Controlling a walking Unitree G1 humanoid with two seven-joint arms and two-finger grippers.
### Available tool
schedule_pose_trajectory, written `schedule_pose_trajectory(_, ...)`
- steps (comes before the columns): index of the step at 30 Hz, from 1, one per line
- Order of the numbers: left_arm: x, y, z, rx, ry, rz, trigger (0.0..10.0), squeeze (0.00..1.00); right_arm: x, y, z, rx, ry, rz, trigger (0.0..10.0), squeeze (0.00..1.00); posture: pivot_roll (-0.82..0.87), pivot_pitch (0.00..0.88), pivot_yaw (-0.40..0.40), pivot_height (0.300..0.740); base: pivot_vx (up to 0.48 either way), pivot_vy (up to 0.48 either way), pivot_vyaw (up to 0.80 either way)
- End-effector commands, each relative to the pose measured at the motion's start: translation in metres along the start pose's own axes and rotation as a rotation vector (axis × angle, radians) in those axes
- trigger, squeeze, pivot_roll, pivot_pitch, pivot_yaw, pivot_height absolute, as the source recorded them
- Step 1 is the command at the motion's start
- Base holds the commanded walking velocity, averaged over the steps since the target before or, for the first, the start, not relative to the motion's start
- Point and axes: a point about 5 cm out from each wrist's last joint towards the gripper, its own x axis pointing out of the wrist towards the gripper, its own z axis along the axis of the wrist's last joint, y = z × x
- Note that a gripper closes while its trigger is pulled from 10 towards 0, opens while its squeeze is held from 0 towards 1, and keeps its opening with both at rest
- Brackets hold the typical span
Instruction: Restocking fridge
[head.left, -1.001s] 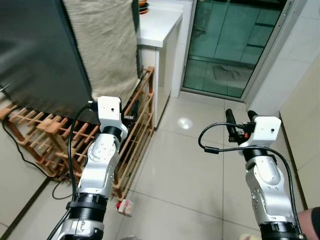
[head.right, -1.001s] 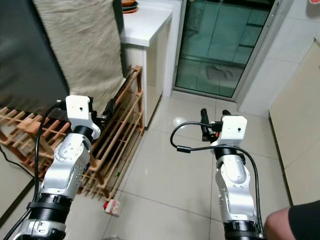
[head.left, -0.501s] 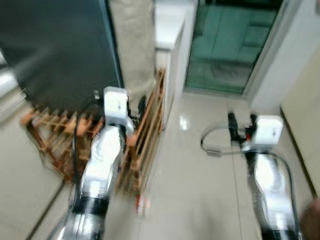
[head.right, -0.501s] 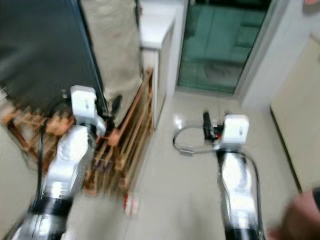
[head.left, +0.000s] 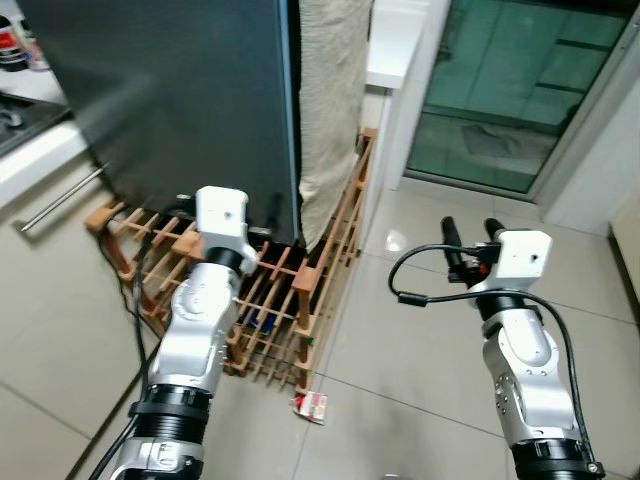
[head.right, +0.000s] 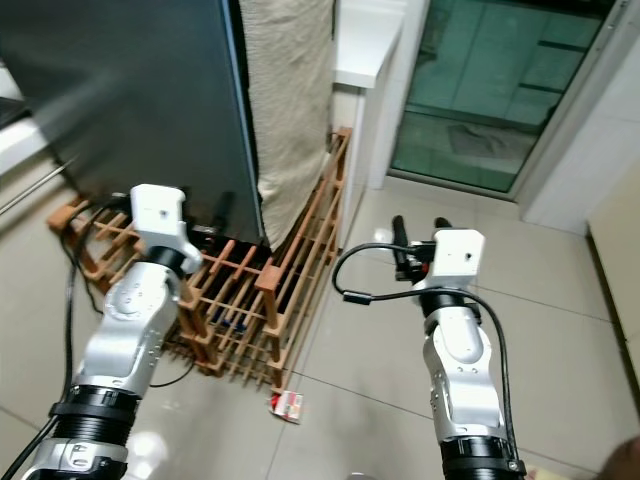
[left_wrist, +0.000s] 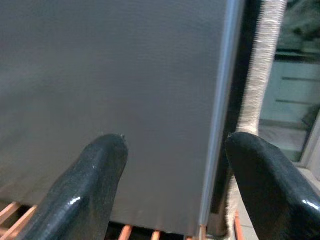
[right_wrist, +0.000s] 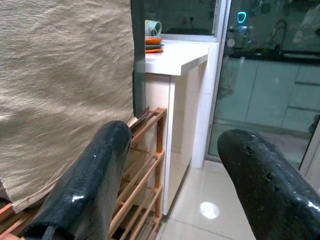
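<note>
Left wrist view showed the left claw (left_wrist: 170, 192) spread open and empty, the fridge (left_wrist: 115, 95) door just ahead. The right claw (right_wrist: 175, 185) gaped empty too. Walking closer risked catching the wooden rack (head.left: 280, 310) below the fridge.

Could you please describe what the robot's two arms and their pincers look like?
Both arms are glossy silver with black ring joints and a white boxy wrist block. The left pincer and right pincer each have two long, rounded, glossy black fingers. Black cables loop along each forearm; red shows by the right wrist.
</note>
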Motion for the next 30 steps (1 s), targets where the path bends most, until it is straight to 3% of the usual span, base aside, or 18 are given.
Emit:
schedule_pose_trajectory(1, 0.004, -0.006, 0.008, 0.018, -0.013, -0.002, 10.0, 0.00, 0.000, -0.006, 0.010, -0.025, -0.050, -0.025, 10.0, 0.00, -0.12, 0.000, 0.020, 0.740, 0.000, 0.000, 0.00)
schedule_pose_trajectory(6, 0.008, -0.016, 0.016, 0.016, -0.029, -0.034, 10.0, 0.00, 0.003, -0.015, 0.029, -0.045, -0.124, -0.098, 10.0, 0.00, -0.13, 0.000, 0.019, 0.740, 0.000, 0.000, 0.00)
schedule_pose_trajectory(12, 0.010, -0.025, 0.029, -0.001, -0.057, -0.059, 10.0, 0.00, 0.002, -0.015, 0.043, -0.063, -0.170, -0.120, 10.0, 0.00, -0.13, 0.000, 0.019, 0.740, 0.000, 0.000, 0.00)
schedule_pose_trajectory(20, 0.020, -0.048, 0.031, -0.041, -0.025, -0.122, 10.0, 0.00, 0.002, -0.018, 0.039, -0.061, -0.141, -0.135, 10.0, 0.00, -0.14, 0.000, 0.020, 0.740, 0.000, 0.000, 0.00)
schedule_pose_trajectory(22, 0.034, -0.057, 0.034, -0.061, -0.003, -0.150, 10.0, 0.00, 0.000, -0.014, 0.034, -0.028, -0.100, -0.080, 10.0, 0.00, -0.16, 0.000, 0.024, 0.740, 0.000, 0.000, 0.00)
schedule_pose_trajectory(30, 0.043, -0.054, 0.033, -0.093, 0.027, -0.149, 10.0, 0.00, -0.017, -0.012, 0.021, -0.020, -0.035, -0.051, 10.0, 0.00, -0.20, 0.000, 0.044, 0.740, 0.000, 0.000, 0.00)
